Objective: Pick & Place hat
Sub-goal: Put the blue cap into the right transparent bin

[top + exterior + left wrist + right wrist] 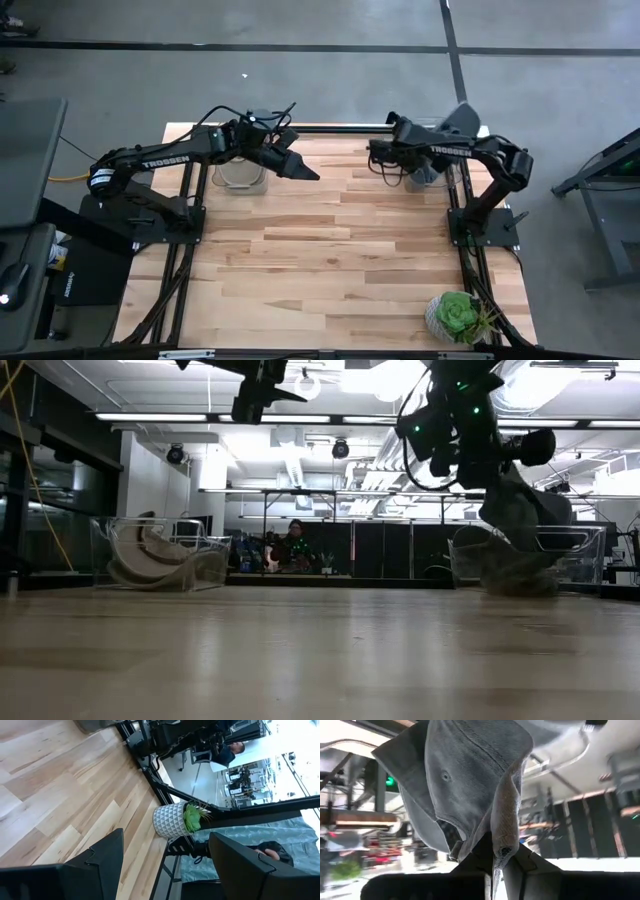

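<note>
A light wooden plank table [330, 250] carries 2 clear plastic bins at its far edge: the left bin [241, 172] near the far left corner, the right bin [425, 172] near the far right corner. A potted succulent [457, 316] in a white patterned pot stands at the near right corner.

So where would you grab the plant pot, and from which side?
A guess: take the plant pot across its white patterned wall, low down, coming in level from the open table side. The green leaves spill over its top, so a grip from above would crush them. It stands upright near the table corner.
</note>
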Available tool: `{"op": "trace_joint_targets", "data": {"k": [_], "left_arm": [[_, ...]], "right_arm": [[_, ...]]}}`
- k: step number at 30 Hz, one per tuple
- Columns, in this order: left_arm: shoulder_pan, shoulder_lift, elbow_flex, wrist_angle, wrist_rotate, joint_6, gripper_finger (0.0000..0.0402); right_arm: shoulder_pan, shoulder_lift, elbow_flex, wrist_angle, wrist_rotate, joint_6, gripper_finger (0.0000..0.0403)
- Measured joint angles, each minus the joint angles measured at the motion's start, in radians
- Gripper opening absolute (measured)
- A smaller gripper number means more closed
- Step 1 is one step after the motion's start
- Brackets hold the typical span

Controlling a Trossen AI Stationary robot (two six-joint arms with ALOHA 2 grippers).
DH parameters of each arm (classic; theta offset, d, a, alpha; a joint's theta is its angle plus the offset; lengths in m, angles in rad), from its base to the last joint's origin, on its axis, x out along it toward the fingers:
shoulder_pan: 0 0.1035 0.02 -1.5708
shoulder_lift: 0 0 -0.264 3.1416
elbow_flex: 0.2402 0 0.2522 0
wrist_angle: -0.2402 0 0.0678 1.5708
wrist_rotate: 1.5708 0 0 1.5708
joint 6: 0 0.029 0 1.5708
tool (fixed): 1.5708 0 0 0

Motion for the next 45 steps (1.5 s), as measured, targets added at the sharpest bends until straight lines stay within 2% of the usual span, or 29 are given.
{"op": "trace_joint_targets", "data": {"k": [5, 7, 9, 12, 16, 22, 26, 38, 45], "left_arm": [[0.000, 0.000, 0.000, -0.001, 0.002, 0.000, 0.0252], [0.000, 0.000, 0.000, 0.000, 0.002, -0.001, 0.0252], [0.000, 0.000, 0.000, -0.001, 0.002, -0.002, 0.0252], [0.000, 0.000, 0.000, 0.000, 0.002, -0.004, 0.0252], [0.000, 0.000, 0.000, 0.000, 0.003, -0.005, 0.0252], [0.000, 0.000, 0.000, 0.000, 0.006, -0.027, 0.0252], [0.000, 0.000, 0.000, 0.000, 0.006, -0.027, 0.0252], [0.000, 0.000, 0.000, 0.000, 0.002, -0.031, 0.0252], [0.000, 0.000, 0.000, 0.000, 0.002, -0.053, 0.0252]], "right_arm": [[0.079, -0.008, -0.007, 0.003, -0.098, 0.005, 0.0008], [0.110, -0.012, -0.007, 0.002, -0.212, -0.011, 0.0008], [0.135, -0.012, -0.007, 0.002, -0.270, -0.015, 0.0008], [0.145, -0.012, -0.007, 0.003, -0.285, 0.001, 0.0008], [0.144, -0.012, -0.022, 0.005, -0.413, -0.017, 0.0008], [0.138, -0.012, -0.153, 0.004, -0.386, -0.023, 0.0008], [0.136, -0.012, -0.216, 0.003, -0.304, 0.025, 0.0008], [0.090, -0.012, -0.172, 0.095, -0.303, 0.034, 0.0009], [0.083, -0.012, -0.172, 0.167, -0.348, 0.086, 0.0048]]}}
